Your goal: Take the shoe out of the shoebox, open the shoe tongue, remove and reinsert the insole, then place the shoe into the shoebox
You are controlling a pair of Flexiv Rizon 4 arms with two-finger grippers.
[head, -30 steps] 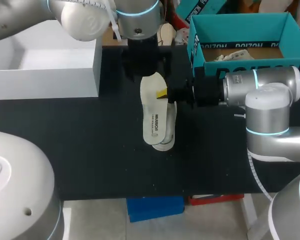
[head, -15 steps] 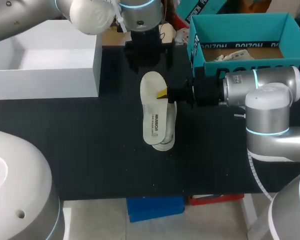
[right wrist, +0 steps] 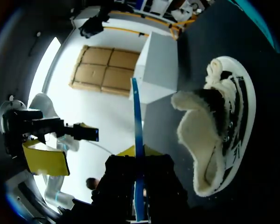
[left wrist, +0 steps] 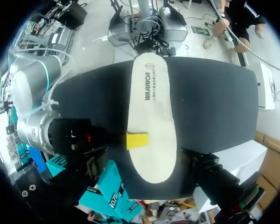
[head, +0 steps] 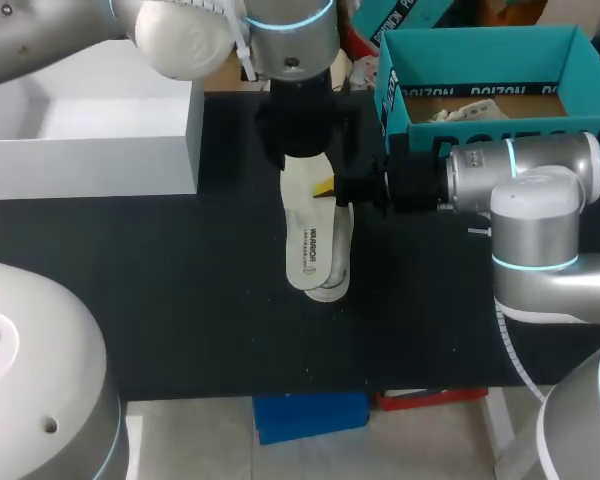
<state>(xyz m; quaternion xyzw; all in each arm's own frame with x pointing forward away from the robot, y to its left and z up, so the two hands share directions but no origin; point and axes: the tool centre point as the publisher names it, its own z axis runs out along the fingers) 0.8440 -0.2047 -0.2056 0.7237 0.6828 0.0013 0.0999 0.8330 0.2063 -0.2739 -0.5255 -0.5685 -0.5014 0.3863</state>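
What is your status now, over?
Right jaws shut on insole, over shoe. Left jaws open, over insole's end. Shoebox stands apart from shoe.

Both arms were smooth silver-grey tubes with bulbous joints. The left arm (head: pixel 180 35), over the black table's (head: pixel 180 300) far edge, bore a cyan light ring (head: pixel 280 22) and a white cable (head: pixel 232 55). The right arm (head: pixel 525 190), at the table's right edge, showed cyan rings (head: pixel 535 264), a black wrist (head: pixel 415 185) and a yellow fingertip (head: pixel 324 187).
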